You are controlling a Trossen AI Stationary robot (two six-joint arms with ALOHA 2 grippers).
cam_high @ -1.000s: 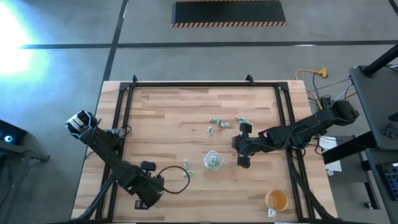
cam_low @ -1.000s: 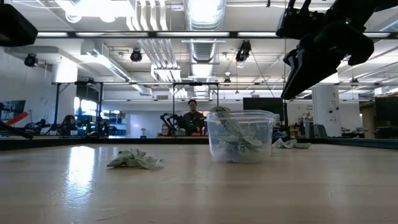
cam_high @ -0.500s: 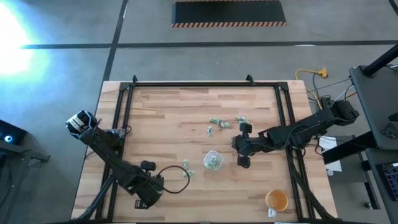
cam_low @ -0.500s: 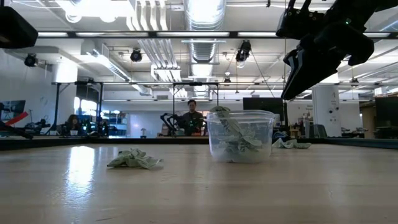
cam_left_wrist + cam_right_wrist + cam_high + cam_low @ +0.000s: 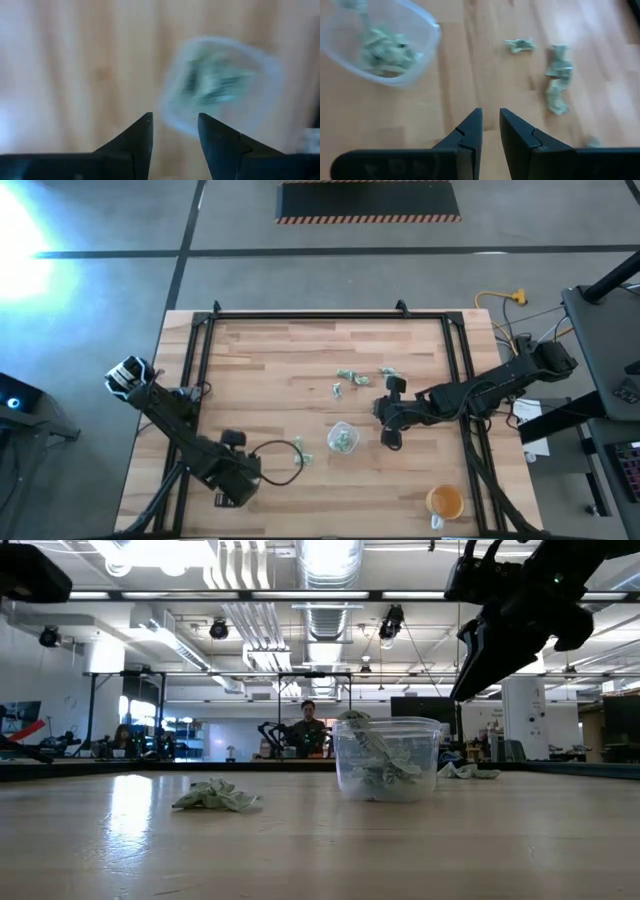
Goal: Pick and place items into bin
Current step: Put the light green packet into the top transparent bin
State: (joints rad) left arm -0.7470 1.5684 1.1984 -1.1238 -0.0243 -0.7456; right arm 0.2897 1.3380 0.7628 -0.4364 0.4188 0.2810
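Note:
The bin, a clear plastic cup [image 5: 342,438] [image 5: 386,760], stands on the table's middle with green-and-white crumpled items inside. One loose item [image 5: 300,450] [image 5: 215,795] lies left of it, and several more [image 5: 345,375] [image 5: 556,85] lie beyond it. My left gripper [image 5: 262,463] [image 5: 175,120] hovers high at the near left. It is open, nothing is between its fingers, and the cup [image 5: 220,85] lies ahead of it. My right gripper [image 5: 462,690] [image 5: 491,114] hangs right of the cup, above the table. A narrow gap between its fingers shows bare wood.
An orange cup [image 5: 445,502] stands near the table's near right corner. A black frame [image 5: 205,350] runs along the left, far and right sides of the wooden top. Bare wood lies across the far left part of the table.
My left gripper has moved a little toward the table's far edge, staying high above the table. The cup and the loose items lie where they were.

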